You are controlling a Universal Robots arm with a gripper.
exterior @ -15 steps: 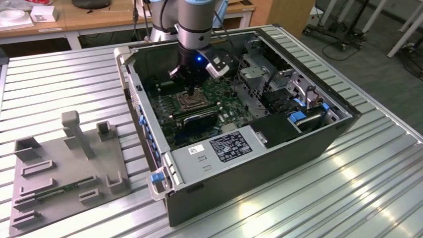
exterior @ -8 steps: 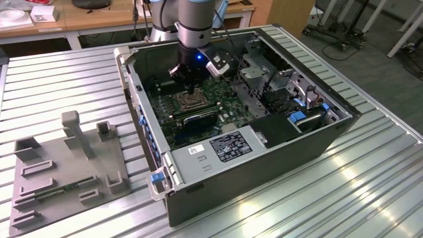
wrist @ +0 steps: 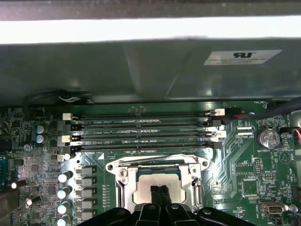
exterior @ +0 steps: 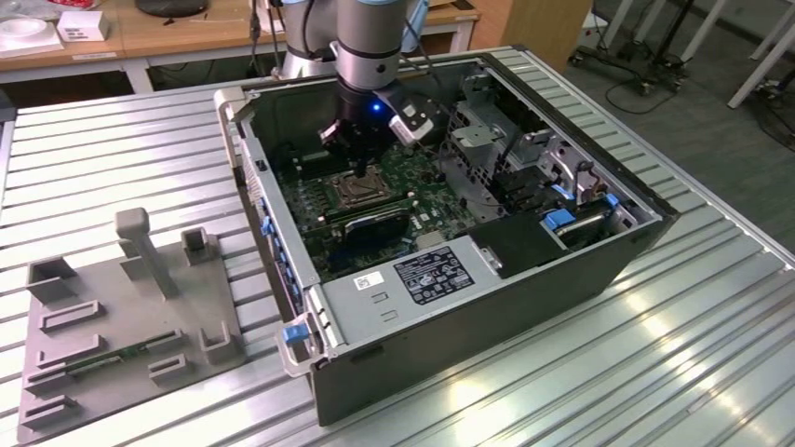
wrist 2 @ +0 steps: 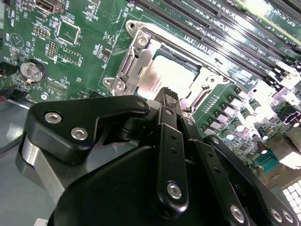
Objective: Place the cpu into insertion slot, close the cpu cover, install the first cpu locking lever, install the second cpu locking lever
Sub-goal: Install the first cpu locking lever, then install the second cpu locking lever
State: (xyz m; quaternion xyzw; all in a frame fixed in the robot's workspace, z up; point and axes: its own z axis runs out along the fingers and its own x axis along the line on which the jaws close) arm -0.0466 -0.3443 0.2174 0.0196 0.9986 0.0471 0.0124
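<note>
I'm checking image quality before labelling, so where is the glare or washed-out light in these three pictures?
In the second wrist view, glare bleaches the memory slots and the board's far corner. In the first wrist view, a blown-out white band crosses the case wall, while the cpu stays readable. In the exterior view, light streaks the ribbed table; the case interior looks dim.

Above the socket: open; the hand (exterior: pixel 359 173) hangs straight down over the cpu cover (wrist: pixel 159 173).
Memory slots (wrist: pixel 141 129): four long rows just beside the socket's frame, hemming that edge.
Case wall (exterior: pixel 255 177): stands tall on the exterior view's left.
Drive cage (exterior: pixel 497 154): crowds the exterior view's right.
Grey fixture (exterior: pixel 125 317): well apart on the counter (exterior: pixel 646 372), which lies bare beyond the case.
</note>
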